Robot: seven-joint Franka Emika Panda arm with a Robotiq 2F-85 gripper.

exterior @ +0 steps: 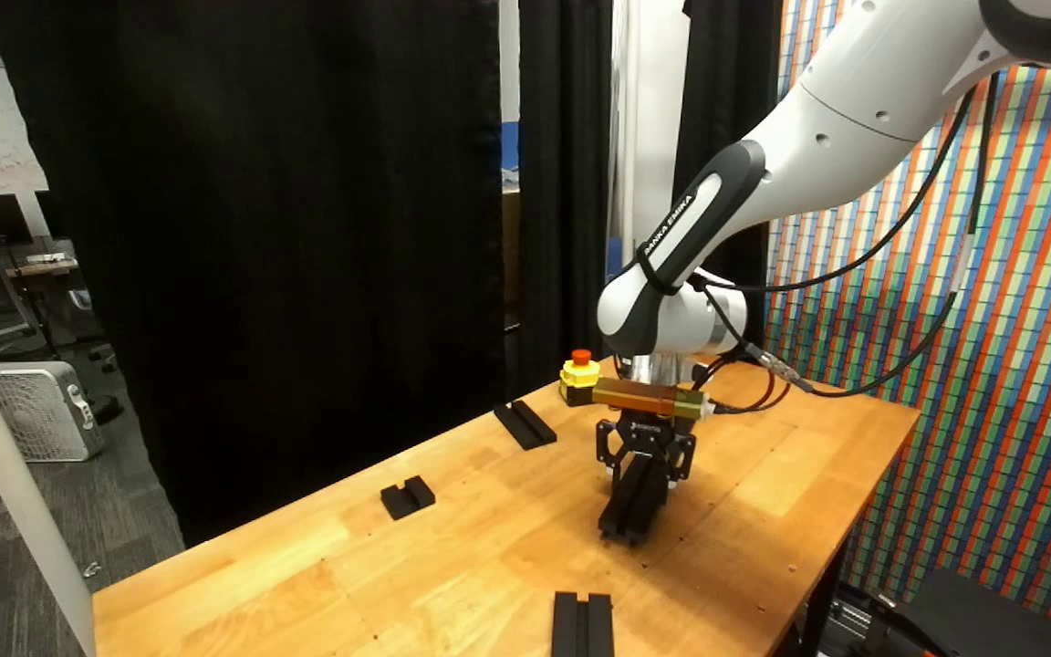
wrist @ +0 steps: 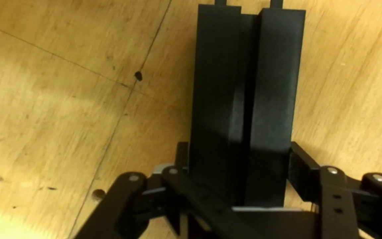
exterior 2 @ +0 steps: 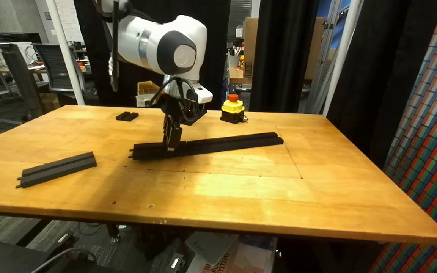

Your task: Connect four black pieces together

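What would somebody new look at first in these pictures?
Probably the white arm, leaning over the wooden table with a black bar between its jaws. Then the red-topped yellow button near the table's edge, and the colourful checked backdrop on the right of both exterior views.

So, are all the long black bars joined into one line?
No: in an exterior view, one grooved bar lies apart from the long black strip.

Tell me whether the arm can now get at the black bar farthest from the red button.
Probably not yet: the gripper appears closed on another bar. Once freed, likely yes; nothing visible covers the requested bar.
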